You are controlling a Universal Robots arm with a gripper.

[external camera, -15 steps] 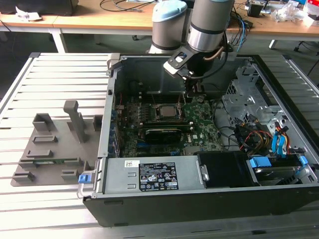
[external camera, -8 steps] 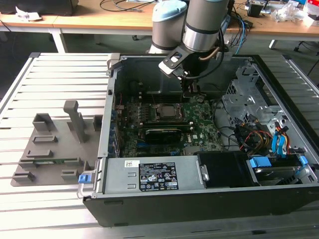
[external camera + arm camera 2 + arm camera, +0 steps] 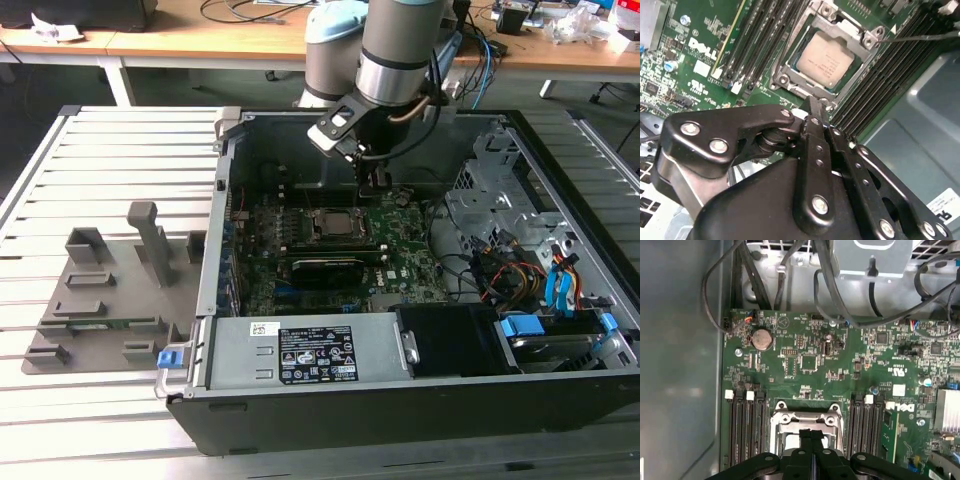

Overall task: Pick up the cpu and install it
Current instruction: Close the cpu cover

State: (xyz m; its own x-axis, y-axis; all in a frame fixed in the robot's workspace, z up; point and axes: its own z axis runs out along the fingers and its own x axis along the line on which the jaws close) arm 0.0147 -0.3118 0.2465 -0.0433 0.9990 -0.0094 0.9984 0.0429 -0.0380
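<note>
1. Both of my black metal fingers [image 3: 812,112] are pressed together with nothing between them. My gripper [image 3: 813,102] hangs above and beyond the far right corner of the socket.
2. The cpu, a small flat square chip with a pale silver top [image 3: 826,59], lies level inside the silver metal socket frame [image 3: 783,80], apart from me.
3. I judge the picking and placing done. I cannot tell whether the frame is latched.
4. Any move from here calls for straight, careful travel, because the long black memory slots [image 3: 765,45] flank the socket closely on both sides.
5. In the exterior view I stand at about one o'clock of the socket, over the green motherboard [image 3: 810,365].
6. The black computer case [image 3: 300,420] lies open on a pale slatted metal table [image 3: 120,130]. A grey plastic fixture tray [image 3: 110,290] is at the case's nine o'clock, and wooden benches [image 3: 200,40] are at twelve.
</note>
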